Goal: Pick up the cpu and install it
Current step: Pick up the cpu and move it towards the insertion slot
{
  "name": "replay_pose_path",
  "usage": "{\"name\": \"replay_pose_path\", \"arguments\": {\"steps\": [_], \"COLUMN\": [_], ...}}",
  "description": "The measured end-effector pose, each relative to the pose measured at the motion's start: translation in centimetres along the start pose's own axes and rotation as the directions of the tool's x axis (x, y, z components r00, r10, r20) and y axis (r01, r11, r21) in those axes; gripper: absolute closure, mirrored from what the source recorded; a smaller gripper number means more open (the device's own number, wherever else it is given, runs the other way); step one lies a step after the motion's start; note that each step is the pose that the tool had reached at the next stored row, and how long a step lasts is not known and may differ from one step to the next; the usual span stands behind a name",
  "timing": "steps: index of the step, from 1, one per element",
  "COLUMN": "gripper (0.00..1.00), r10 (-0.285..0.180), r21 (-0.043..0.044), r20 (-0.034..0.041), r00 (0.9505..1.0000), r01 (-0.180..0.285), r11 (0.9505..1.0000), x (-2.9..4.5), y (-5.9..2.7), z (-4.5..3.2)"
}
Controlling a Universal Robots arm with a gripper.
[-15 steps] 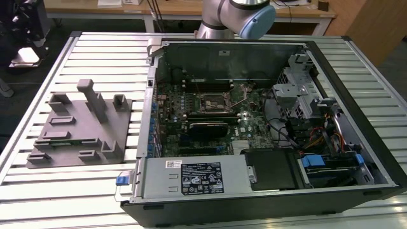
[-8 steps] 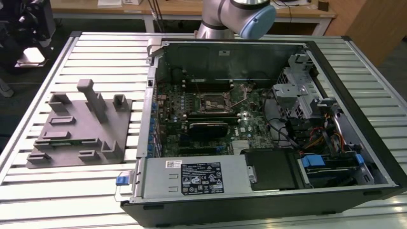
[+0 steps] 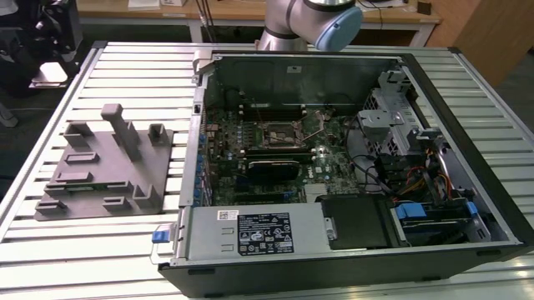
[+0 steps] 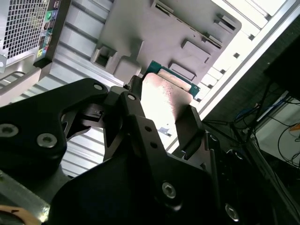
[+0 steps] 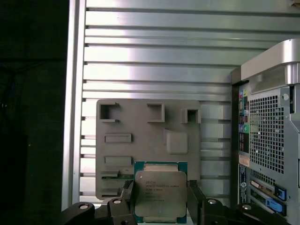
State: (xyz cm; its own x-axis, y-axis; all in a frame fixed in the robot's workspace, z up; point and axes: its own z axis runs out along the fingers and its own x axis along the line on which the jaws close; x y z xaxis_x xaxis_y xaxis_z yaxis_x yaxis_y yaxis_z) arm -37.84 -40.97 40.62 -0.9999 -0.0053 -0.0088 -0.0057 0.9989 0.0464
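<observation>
Here the claw (image 5: 160, 199) is clamped on the chip (image 5: 159, 187), one finger at each side edge, its silver top showing in the first wrist view. The chip hangs over the grey holder (image 5: 140, 122) on the slatted table (image 5: 164, 70), beside the open computer case (image 3: 292, 72) holding its circuit board (image 3: 321, 169).

Exterior high; wrist views above fixture (image 5: 145, 140)
</observation>
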Motion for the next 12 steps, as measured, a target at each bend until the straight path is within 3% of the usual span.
{"name": "replay_pose_path", "arguments": {"steps": [12], "gripper": [0.47], "r10": [0.0], "r21": [0.0001], "r20": [-0.0001], "r00": [1.0], "r01": [0.0], "r11": [1.0], "x": [-1.49], "y": [-0.01], "z": [0.01]}}
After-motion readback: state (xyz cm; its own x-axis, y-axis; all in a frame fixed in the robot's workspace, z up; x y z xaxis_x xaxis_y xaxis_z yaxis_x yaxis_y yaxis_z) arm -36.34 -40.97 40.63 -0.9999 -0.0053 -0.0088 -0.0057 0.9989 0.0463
